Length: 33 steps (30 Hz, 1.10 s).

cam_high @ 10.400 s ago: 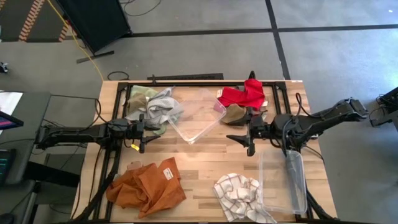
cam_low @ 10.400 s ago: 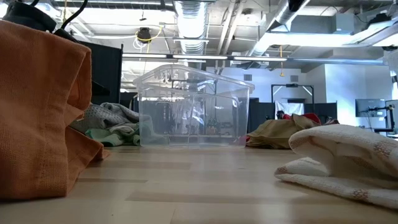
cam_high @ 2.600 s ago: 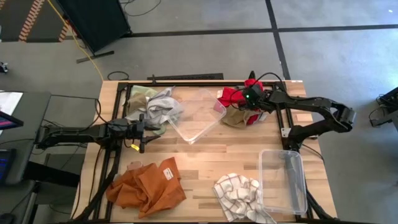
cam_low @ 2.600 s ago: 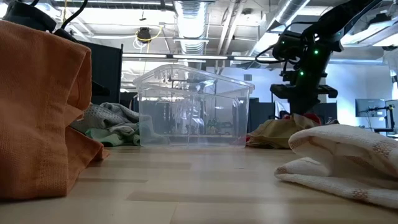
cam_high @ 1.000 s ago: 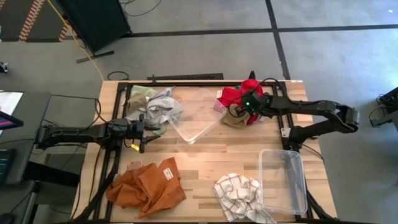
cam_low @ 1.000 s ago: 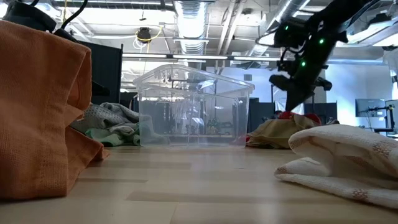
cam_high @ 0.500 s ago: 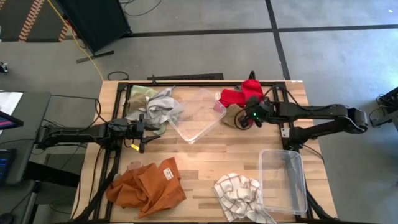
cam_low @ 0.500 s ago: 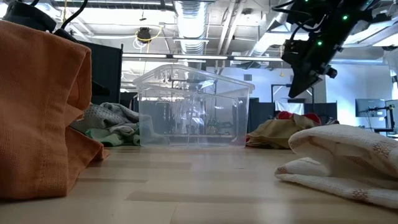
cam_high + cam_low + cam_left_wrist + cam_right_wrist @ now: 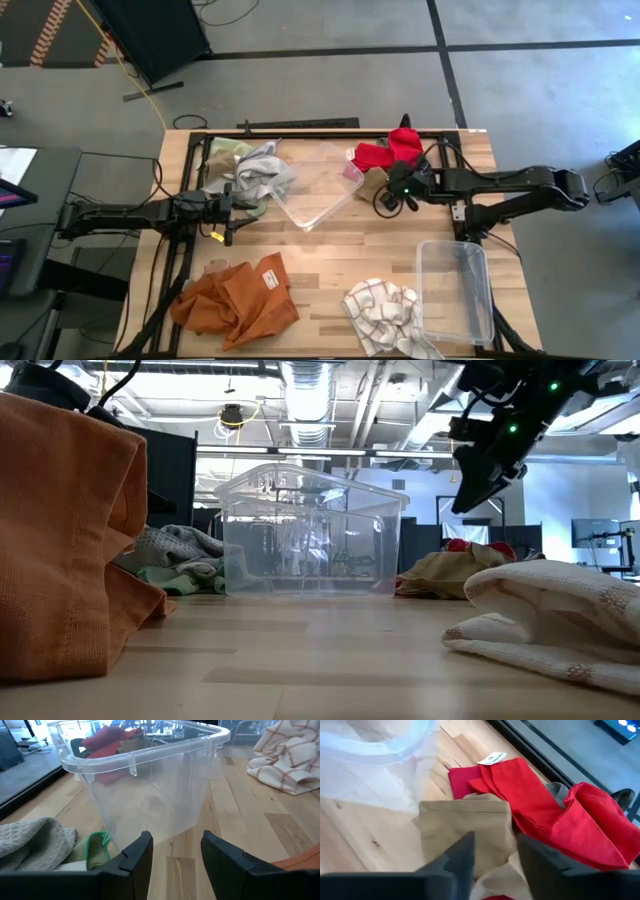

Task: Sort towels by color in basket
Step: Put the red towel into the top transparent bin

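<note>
A wooden table (image 9: 330, 250) stands on a grey concrete floor, seen from above. A clear plastic bin (image 9: 318, 185) sits near its middle, and a second clear bin (image 9: 456, 290) lies at the right front. The red towel (image 9: 385, 152) and tan-brown towel (image 9: 375, 182) lie together just right of the middle bin. The right gripper (image 9: 386, 198) hovers beside the tan-brown towel, empty. The left gripper (image 9: 240, 205) waits left of the middle bin, next to the grey towel (image 9: 262, 170) and pale green towel (image 9: 225, 150). The rust-orange towel (image 9: 235, 300) and checked white towel (image 9: 380, 310) lie at the front edge.

At table height, the right gripper hangs raised above the tan-brown towel, well clear of it.

From the left wrist, that gripper's fingers (image 9: 137, 857) stand apart, holding nothing, facing the bin wall.

From the right wrist, its fingers (image 9: 462, 852) stand apart directly over the tan-brown towel, with the red towel just beyond. The right arm is much the nearer, and the next move is likely straight down.
</note>
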Available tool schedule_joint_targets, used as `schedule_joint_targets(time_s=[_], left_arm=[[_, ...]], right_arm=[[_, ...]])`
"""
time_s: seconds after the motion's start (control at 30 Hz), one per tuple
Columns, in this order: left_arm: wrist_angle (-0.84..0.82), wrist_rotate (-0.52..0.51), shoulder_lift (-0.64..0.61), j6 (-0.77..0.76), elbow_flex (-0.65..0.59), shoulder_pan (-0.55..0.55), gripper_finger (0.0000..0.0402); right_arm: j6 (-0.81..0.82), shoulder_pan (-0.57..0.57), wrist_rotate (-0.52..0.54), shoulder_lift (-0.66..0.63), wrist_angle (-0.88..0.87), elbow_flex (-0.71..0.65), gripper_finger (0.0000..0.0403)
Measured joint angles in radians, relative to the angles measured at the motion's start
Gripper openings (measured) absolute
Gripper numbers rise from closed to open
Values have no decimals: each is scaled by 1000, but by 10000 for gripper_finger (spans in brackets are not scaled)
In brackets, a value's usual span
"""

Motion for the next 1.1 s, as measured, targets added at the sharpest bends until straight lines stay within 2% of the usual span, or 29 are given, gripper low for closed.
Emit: schedule_joint_targets(time_s=[0.13, 0.27, 0.53, 0.77, 1.1], left_arm=[[0, 0, 0, 0, 0, 0, 160], [0, 0, 0, 0, 0, 0, 160], [0, 0, 0, 0, 0, 0, 160], [0, 0, 0, 0, 0, 0, 160], [0, 0, 0, 0, 0, 0, 160]], right_arm=[[0, -30, 7, 56, 0, 0, 256], [1, -75, 11, 106, 1, 0, 283], [30, -138, 80, 124, 1, 0, 285], [30, -168, 82, 128, 24, 0, 285], [29, -208, 79, 243, 81, 0, 285]])
